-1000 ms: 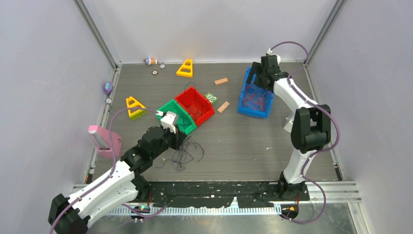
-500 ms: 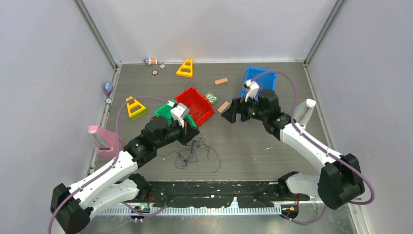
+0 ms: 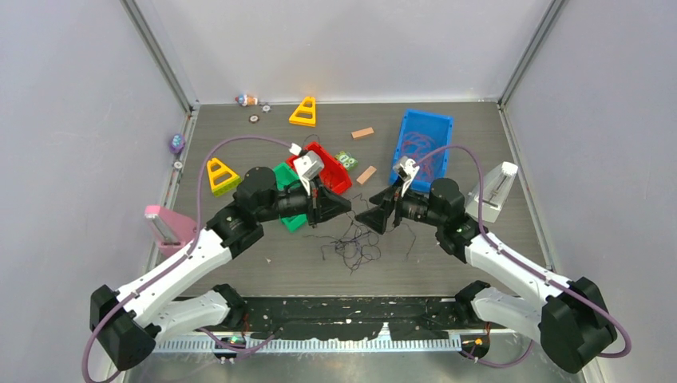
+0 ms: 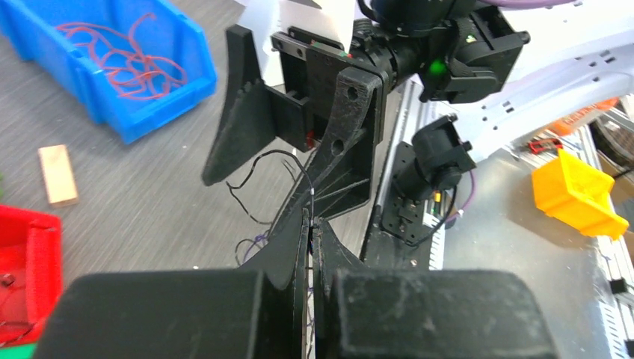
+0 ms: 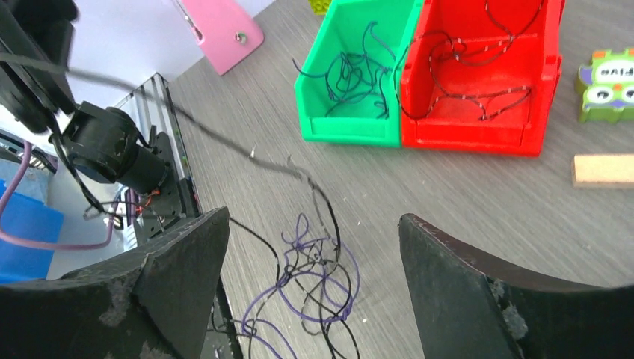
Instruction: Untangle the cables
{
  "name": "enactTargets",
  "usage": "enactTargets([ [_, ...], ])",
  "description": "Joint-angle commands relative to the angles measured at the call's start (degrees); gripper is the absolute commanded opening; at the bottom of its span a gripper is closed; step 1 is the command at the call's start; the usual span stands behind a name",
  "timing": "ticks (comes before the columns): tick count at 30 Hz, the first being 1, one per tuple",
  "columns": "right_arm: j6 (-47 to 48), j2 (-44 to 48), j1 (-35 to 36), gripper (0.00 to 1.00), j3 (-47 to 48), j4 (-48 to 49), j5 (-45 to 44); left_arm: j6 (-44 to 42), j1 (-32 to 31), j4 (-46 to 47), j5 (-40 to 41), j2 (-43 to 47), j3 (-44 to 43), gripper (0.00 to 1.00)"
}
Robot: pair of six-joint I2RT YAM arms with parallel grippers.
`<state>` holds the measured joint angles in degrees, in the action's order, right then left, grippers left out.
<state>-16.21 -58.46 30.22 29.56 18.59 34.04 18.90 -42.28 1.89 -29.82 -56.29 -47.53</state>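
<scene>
Mid-table, cables (image 3: 351, 249): dark tangle, one strand lifted.
Left gripper (image 4: 310, 222): pressed together, pinching that strand.
Right gripper (image 5: 312, 221): spread wide above tangle.
Green block (image 5: 604, 75): print unreadable.
Table (image 3: 297, 275): open surface toward near edge.

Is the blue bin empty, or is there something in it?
Not empty: orange-red cables lie in loops on the floor of the blue bin, clear in the left wrist view.
</scene>
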Motion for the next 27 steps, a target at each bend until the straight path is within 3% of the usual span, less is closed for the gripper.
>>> enactTargets([
  [1, 0.5, 1.0, 0.3, 0.89, 0.0, 8.2, 2.0, 0.2, -0.3, 2.8, -8.1, -2.5, -3.5, 0.0],
  [7, -1.1, 0.0, 1.1, 0.86, -0.3, 13.8, 6.6, -0.1, -0.5, 2.2, -7.2, -3.7, -4.9, 0.0],
  [13, -0.4, 1.0, 1.1, 0.36, 0.1, 11.1, 3.9, -0.7, -0.5, 1.0, -6.2, -4.3, -5.6, 0.0],
  [14, -0.4, 1.7, 1.1, 0.2, 0.3, 10.5, 1.4, -0.9, -0.5, 0.5, -6.0, -4.3, -5.8, 0.0],
  [16, -0.5, 3.5, 1.1, 0.07, 1.1, 8.1, -3.9, -1.3, -0.5, -1.1, -4.5, -4.5, -6.1, 0.23],
  [18, -0.8, 5.6, 1.1, 0.06, 1.8, 6.3, -9.0, -1.7, -0.5, -3.1, -1.8, -3.9, -6.0, 0.54],
  [20, -1.3, 7.5, 1.2, 0.05, 2.7, 5.1, -12.3, -1.7, -0.5, -4.3, 1.4, -2.7, -5.1, 0.72],
  [23, -1.2, 8.5, 1.1, 0.05, 6.2, 2.1, -12.4, -1.9, -0.5, -3.0, 4.0, -0.7, -2.4, 0.84],
  [27, -0.7, 8.1, 1.2, 0.05, 13.7, -3.6, -12.1, -2.3, -0.5, -2.2, 7.8, 0.5, 0.1, 0.9],
])
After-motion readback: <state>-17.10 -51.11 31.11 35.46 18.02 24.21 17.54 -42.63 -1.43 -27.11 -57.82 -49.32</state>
